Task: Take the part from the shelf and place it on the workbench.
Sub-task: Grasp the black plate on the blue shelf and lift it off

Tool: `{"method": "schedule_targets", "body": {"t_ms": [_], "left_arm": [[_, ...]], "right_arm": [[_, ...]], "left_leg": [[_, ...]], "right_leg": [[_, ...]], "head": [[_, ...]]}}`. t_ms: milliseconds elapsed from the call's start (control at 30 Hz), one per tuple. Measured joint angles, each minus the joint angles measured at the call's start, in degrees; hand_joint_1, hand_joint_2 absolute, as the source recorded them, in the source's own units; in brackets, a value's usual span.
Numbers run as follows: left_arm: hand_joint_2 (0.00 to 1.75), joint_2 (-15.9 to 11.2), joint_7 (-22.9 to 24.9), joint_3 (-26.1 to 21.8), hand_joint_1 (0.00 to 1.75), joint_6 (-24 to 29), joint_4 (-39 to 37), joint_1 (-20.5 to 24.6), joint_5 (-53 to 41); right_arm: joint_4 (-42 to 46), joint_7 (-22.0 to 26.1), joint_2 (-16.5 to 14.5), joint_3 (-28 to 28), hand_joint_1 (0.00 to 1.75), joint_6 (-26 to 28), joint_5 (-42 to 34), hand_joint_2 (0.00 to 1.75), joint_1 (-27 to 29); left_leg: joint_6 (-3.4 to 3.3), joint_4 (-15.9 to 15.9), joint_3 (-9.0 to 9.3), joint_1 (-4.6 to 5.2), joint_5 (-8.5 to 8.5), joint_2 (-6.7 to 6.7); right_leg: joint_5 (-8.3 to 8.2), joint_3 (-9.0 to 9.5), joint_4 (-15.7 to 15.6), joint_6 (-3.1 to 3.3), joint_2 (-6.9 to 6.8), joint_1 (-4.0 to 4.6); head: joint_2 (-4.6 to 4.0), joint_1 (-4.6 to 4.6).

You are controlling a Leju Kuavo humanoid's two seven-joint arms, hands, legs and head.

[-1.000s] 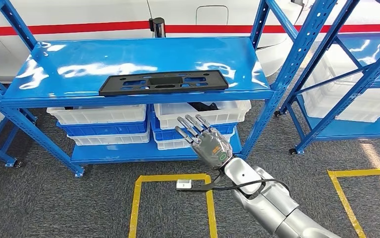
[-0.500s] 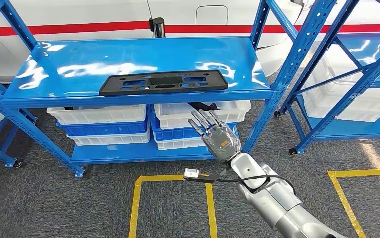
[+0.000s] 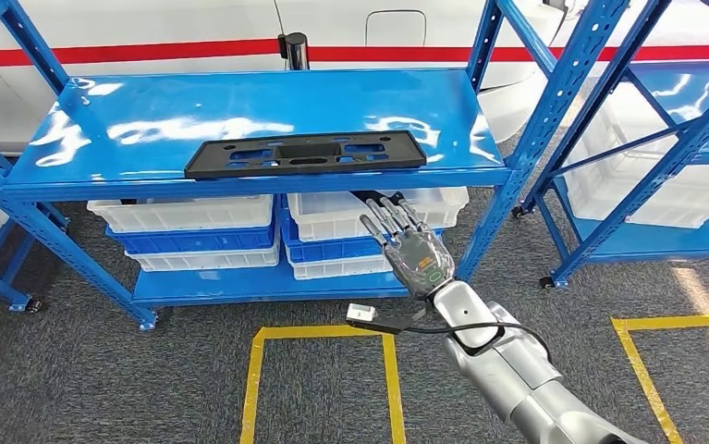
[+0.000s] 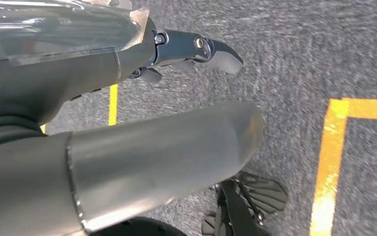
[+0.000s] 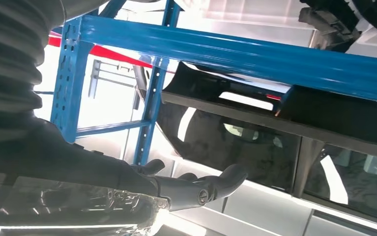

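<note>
Right robot hand raised, fingers spread, holding nothing, short of front edge of blue shelf. Black plastic panel lies flat on top deck, near front lip, long side toward robot, just beyond fingertips. Panel looks rigid, light, thin (cutouts across middle suggest moulded plate); best hold likely along overhanging near edge or at one end. Smooth deck: part may slide when pushed. Left robot hand hangs over grey floor, open.

The flat black slotted part lies lengthwise along the blue shelf's front edge.
</note>
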State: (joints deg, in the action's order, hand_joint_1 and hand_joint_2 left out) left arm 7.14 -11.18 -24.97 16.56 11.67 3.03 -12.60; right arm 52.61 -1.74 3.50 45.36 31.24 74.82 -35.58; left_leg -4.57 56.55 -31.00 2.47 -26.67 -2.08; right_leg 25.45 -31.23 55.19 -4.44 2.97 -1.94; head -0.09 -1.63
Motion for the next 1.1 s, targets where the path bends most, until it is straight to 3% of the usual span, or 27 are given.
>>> {"method": "schedule_targets", "body": {"t_ms": [100,167,200,300,333,367,433,467,533,600,633,700,733,767,800,867,900,933,1000,1033,1067,1100], "left_arm": [[0.00,0.0,-0.7,-0.3,0.00,-0.3,0.0,0.0,0.0],[0.00,0.0,-0.9,-0.4,0.00,-0.2,0.0,0.0,-0.1],[0.00,-0.1,-0.9,-0.5,0.00,-0.1,0.0,0.0,-0.1],[0.00,-0.1,-0.9,-0.6,0.00,0.3,0.0,-0.1,-0.5],[0.00,-0.1,-0.9,-0.7,0.00,0.3,0.0,-0.2,-0.5],[0.00,-0.1,-0.9,-0.7,0.00,0.3,0.0,-0.2,-0.5],[0.00,-0.1,-0.9,-0.8,0.00,0.4,0.0,-0.3,-0.6],[0.00,-0.1,-0.9,-0.8,0.00,0.4,0.0,-0.3,-0.6],[0.00,0.0,-0.8,-0.9,0.00,0.5,-0.1,-0.2,-0.6],[0.00,-0.1,-0.8,-0.9,0.00,0.7,-0.2,-0.1,-0.6],[0.00,-0.1,-0.7,-0.9,0.00,0.8,-0.2,-0.1,-0.5],[0.00,-0.2,-0.8,-0.9,0.00,0.8,-0.2,0.0,-0.6],[0.00,-0.2,-0.8,-0.9,0.00,0.9,-0.2,0.0,-0.6],[0.00,-0.2,-0.8,-0.9,0.00,0.9,-0.3,-0.1,-0.6],[0.00,-0.2,-0.8,-0.9,0.00,0.9,-0.3,-0.2,-0.5],[0.00,-0.3,-0.8,-1.0,0.00,0.9,-0.3,-0.4,-0.5],[0.00,-0.3,-0.8,-1.0,0.00,0.9,-0.3,-0.6,-0.5],[0.00,-0.3,-0.8,-1.0,0.00,0.9,-0.3,-0.7,-0.5],[0.00,-0.3,-0.8,-1.1,0.00,0.9,-0.5,-1.0,-0.5],[0.00,-0.3,-0.8,-1.1,0.00,0.9,-0.7,-1.1,-0.5],[0.00,-0.3,-0.8,-1.1,0.00,0.9,-0.7,-1.1,-0.6],[0.00,-0.3,-0.8,-1.1,0.00,0.9,-0.7,-0.9,-0.6]], "right_arm": [[-0.3,0.8,0.0,-1.0,0.00,0.2,0.1,1.75,0.0],[-0.4,1.1,-0.1,-1.6,0.00,0.5,0.1,1.75,-0.1],[-0.5,1.3,-0.1,-1.7,0.00,0.5,0.1,1.75,-0.2],[-0.8,1.8,-0.3,-1.9,0.00,0.6,-0.1,1.75,-0.1],[-1.0,1.9,-0.3,-2.0,0.00,0.7,-0.1,1.75,0.1],[-1.1,2.0,-0.3,-2.0,0.00,0.7,-0.1,1.75,0.3],[-1.3,2.0,-0.3,-2.0,0.00,0.7,-0.1,1.75,0.5],[-1.4,2.0,-0.3,-2.1,0.00,0.8,-0.1,1.75,0.5],[-1.6,2.1,-0.4,-2.3,0.00,0.8,0.0,1.75,0.5],[-1.7,2.2,-0.5,-2.6,0.00,0.8,0.0,1.75,0.4],[-1.7,2.2,-0.6,-2.7,0.00,0.8,0.0,1.75,0.3],[-1.8,2.3,-0.8,-2.9,0.00,0.8,0.0,1.75,0.3],[-1.8,2.3,-0.9,-2.9,0.00,0.8,0.1,1.75,0.3],[-1.8,2.3,-1.0,-2.9,0.00,0.8,0.1,1.75,0.3],[-1.9,2.4,-1.1,-2.8,0.00,0.8,0.1,1.75,0.4],[-2.1,2.4,-1.1,-2.8,0.00,0.8,0.1,1.75,0.6],[-2.1,2.4,-1.1,-2.8,0.00,0.8,0.1,1.75,0.7],[-2.2,2.4,-1.1,-2.8,0.00,0.8,0.1,1.75,0.7],[-2.5,2.4,-1.2,-2.8,0.00,0.9,0.0,1.75,0.9],[-2.6,2.4,-1.2,-2.9,0.00,0.9,0.0,1.75,1.0],[-2.7,2.4,-1.2,-2.9,0.00,1.0,0.0,1.75,0.9],[-2.7,2.4,-1.3,-3.0,0.00,1.0,0.0,1.75,0.6]], "left_leg": [[-0.44,-0.2,-0.04,-0.07,-0.24,0.12],[-0.88,-0.4,0.28,-0.31,-0.48,0.39],[-1.03,-0.4,0.47,-0.40,-0.55,0.56],[-1.14,-0.4,0.79,-0.37,-1.16,1.25],[-1.04,-0.4,1.11,-0.34,-1.50,1.46],[-0.91,-0.4,1.57,-0.31,-1.88,1.61],[-0.56,-0.4,2.89,-0.30,-2.94,1.85],[-0.35,-0.4,3.57,-0.28,-3.52,1.98],[0.27,-0.4,4.46,-0.31,-4.44,2.21],[1.01,0.4,4.58,-0.40,-4.31,2.44],[1.43,2.3,3.79,-0.47,-3.57,2.50],[2.22,9.2,-0.31,-0.82,-1.84,2.29],[2.72,13.0,-3.14,-1.20,-1.94,2.14],[3.21,15.9,-5.64,-1.59,-3.04,2.03],[3.71,17.4,-7.92,-2.04,-5.18,2.01],[4.53,16.7,-10.90,-2.80,-8.92,2.05],[4.82,14.5,-11.62,-3.10,-9.08,2.09],[4.97,11.3,-11.79,-3.30,-6.77,2.14],[4.88,4.5,-11.80,-3.43,2.73,2.23],[4.68,2.4,-11.51,-3.32,6.50,2.23],[4.32,1.4,-11.15,-3.13,8.40,2.22],[3.84,1.4,-10.28,-2.91,8.00,2.19]], "right_leg": [[-0.39,-0.32,0.9,-0.47,0.03,-0.22],[0.15,-1.59,3.1,-0.43,-0.79,-0.19],[0.86,-2.78,5.0,-0.24,-1.33,-0.13],[4.20,-9.75,16.1,0.52,-2.19,0.37],[4.46,-11.50,18.3,0.58,-2.24,0.58],[3.69,-11.82,17.9,0.46,-2.26,0.76],[-0.27,-9.25,10.5,0.18,-2.55,1.07],[-1.83,-7.87,6.7,0.39,-2.85,1.28],[-2.67,-6.00,2.3,1.84,-3.35,1.77],[-1.73,-4.89,1.8,3.56,-3.16,1.74],[-1.51,-4.06,1.5,4.14,-2.95,1.54],[-0.53,-2.16,0.9,5.01,-2.69,1.03],[0.18,-1.19,0.7,5.26,-2.61,1.02],[0.87,-0.30,0.6,5.39,-2.53,0.99],[1.71,0.73,0.5,5.33,-2.39,0.94],[3.64,3.15,0.5,5.09,-2.08,0.74],[4.75,4.59,0.5,4.89,-1.94,0.59],[5.82,5.67,0.5,4.64,-1.88,0.47],[7.99,7.78,0.4,4.01,-1.65,0.48],[8.86,8.60,0.0,3.59,-1.56,0.65],[9.30,9.78,-0.3,3.13,-1.45,0.79],[9.04,10.24,-0.1,2.38,-1.38,0.98]], "head": [[0.00,0.00],[0.00,0.04],[0.00,0.13],[0.00,0.28],[0.00,0.30],[0.00,0.31],[0.00,0.36],[0.00,0.30],[0.00,0.15],[0.00,0.04],[0.00,0.04],[0.00,-0.13],[0.00,-0.17],[0.00,-0.23],[0.00,-0.21],[0.00,-0.22],[0.00,-0.22],[0.00,-0.23],[-0.01,-0.37],[-0.01,-0.38],[-0.01,-0.36],[-0.01,-0.40]]}}
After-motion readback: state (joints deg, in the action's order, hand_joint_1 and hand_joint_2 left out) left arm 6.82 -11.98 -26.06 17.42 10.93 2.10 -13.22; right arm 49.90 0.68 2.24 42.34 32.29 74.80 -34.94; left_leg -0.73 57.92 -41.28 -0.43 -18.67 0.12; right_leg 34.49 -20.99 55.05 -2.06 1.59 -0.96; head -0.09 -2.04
